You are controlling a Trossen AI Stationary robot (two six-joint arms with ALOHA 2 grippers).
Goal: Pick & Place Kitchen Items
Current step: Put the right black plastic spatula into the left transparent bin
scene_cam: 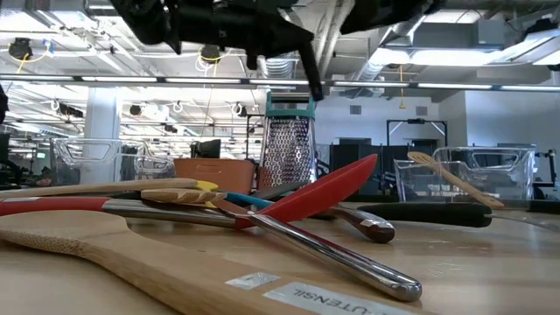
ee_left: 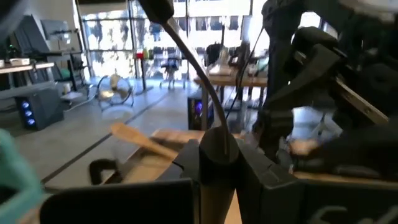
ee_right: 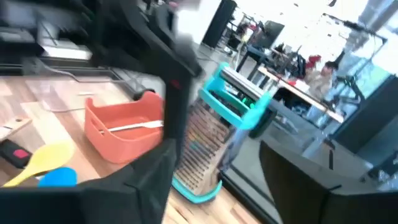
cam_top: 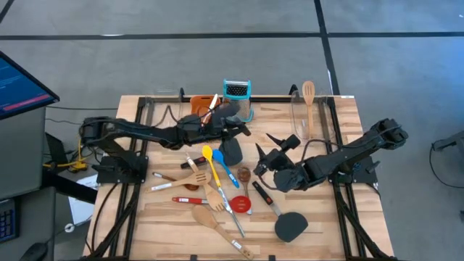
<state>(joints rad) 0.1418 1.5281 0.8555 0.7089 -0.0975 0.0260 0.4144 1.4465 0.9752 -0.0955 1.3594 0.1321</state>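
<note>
My left gripper (cam_top: 238, 130) is over the table's far middle, shut on a black turner whose dark head (cam_top: 230, 151) shows just beyond it. The turner's slim black shaft (ee_left: 198, 68) rises beyond the fingers in the left wrist view. My right gripper (cam_top: 270, 148) is open and empty to the right of it, its fingers spread (ee_right: 217, 186). Several utensils lie in a heap on the table: a yellow spoon (cam_top: 208, 154), a blue spoon (cam_top: 222, 165), a red spoon (cam_top: 241, 205), wooden spoons (cam_top: 206, 216) and two more black turners (cam_top: 290, 226). My left gripper pinches the black turner's shaft (ee_left: 217, 146) between its two fingers, which lie across it. The turner is lifted clear of the table; in the low view its thin dark end (scene_cam: 311, 79) hangs well above the heap.
A steel grater with a teal top (cam_top: 236, 94) and an orange tray (cam_top: 203, 104) stand at the far edge behind my left gripper. A clear container (cam_top: 313, 119) with a wooden spoon (cam_top: 309, 98) stands at the far right. Bare wood shows at the near right.
</note>
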